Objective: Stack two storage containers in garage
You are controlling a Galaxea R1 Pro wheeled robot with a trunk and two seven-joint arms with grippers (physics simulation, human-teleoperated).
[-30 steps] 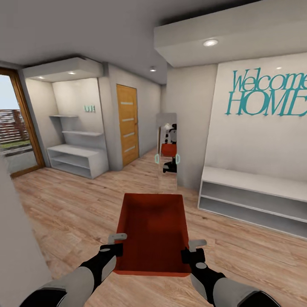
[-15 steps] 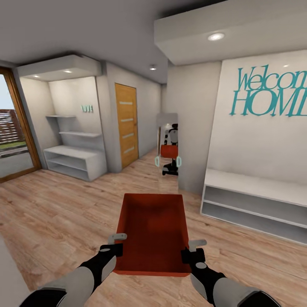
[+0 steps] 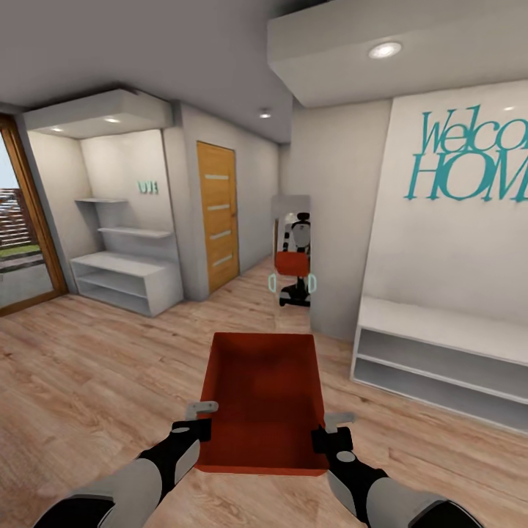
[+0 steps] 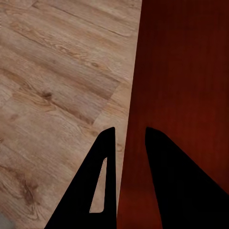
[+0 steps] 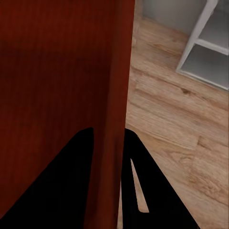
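Left hand clamped on the left side wall of the storage container, one finger outside the wall and the other inside, as the left wrist view shows; right hand clamped likewise on the right side wall, the wall passing between its two fingers in the right wrist view; the orange-red container held level between both hands, in front of the robot and above the light wood-plank floor, open top upward, nothing visible inside it. Ahead, a narrow mirror on the projecting wall corner shows the robot's reflection with the container; a wooden door stands to its left; white low shelving in the alcove farther left; a white bench against the right wall, beneath teal lettering reading "Welco… HOM…", cut off by the picture's edge; a glazed door at the far left. The floor directly ahead of the container carries no obstacle up to the mirror corner.
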